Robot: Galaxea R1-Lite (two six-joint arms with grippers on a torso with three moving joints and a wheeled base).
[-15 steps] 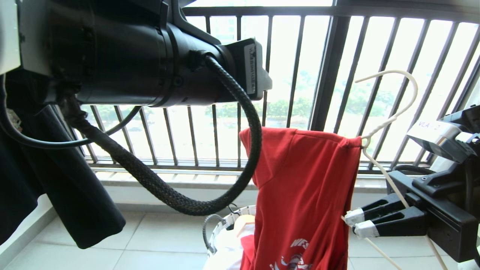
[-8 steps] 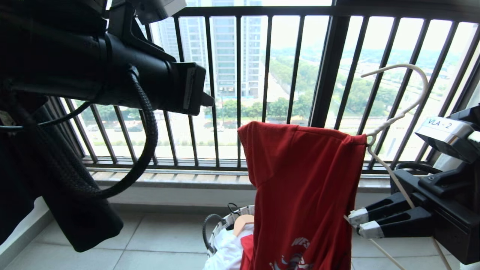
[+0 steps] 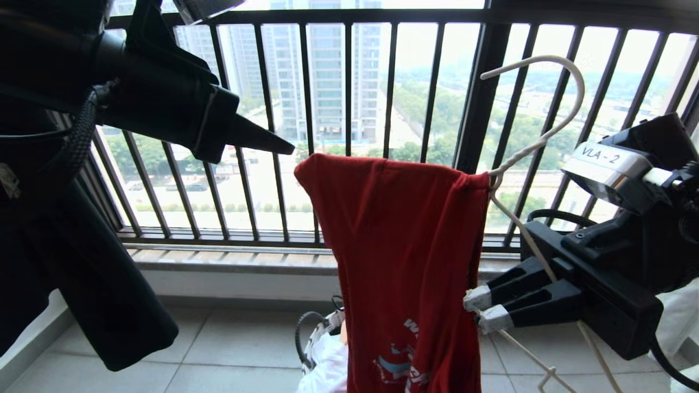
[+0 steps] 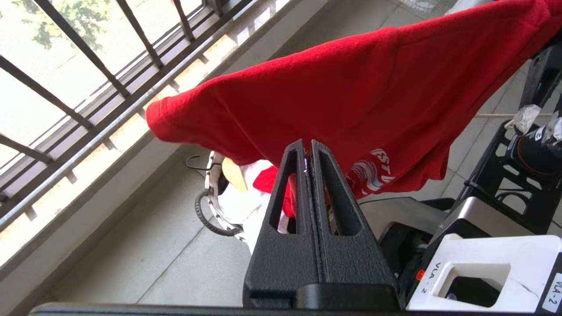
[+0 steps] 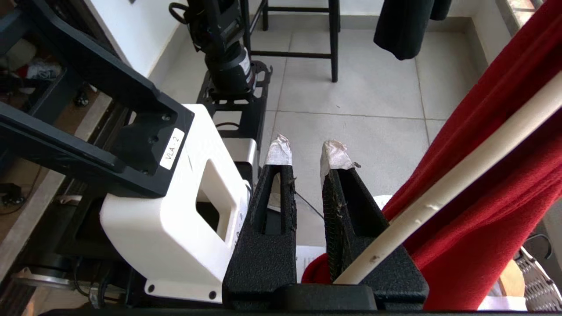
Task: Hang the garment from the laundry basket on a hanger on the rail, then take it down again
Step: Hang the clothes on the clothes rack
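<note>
Head view faces barred window railing (image 3: 349, 125); 2 wrist views look floorward; all share red garment (image 3: 404, 262).

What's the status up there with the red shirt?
Left gripper shut, empty. Right gripper holds hanger with red T-shirt. Not on a rail.

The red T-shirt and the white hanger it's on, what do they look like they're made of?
The red T-shirt looks like a soft knit fabric, probably cotton: matte, slightly fuzzy, draping in loose folds, with a printed graphic. The white hanger looks like stiff wire under a matte off-white coating, possibly plastic: its thin rod keeps a curved hook shape, twists at the neck and shows small scuffs.
</note>
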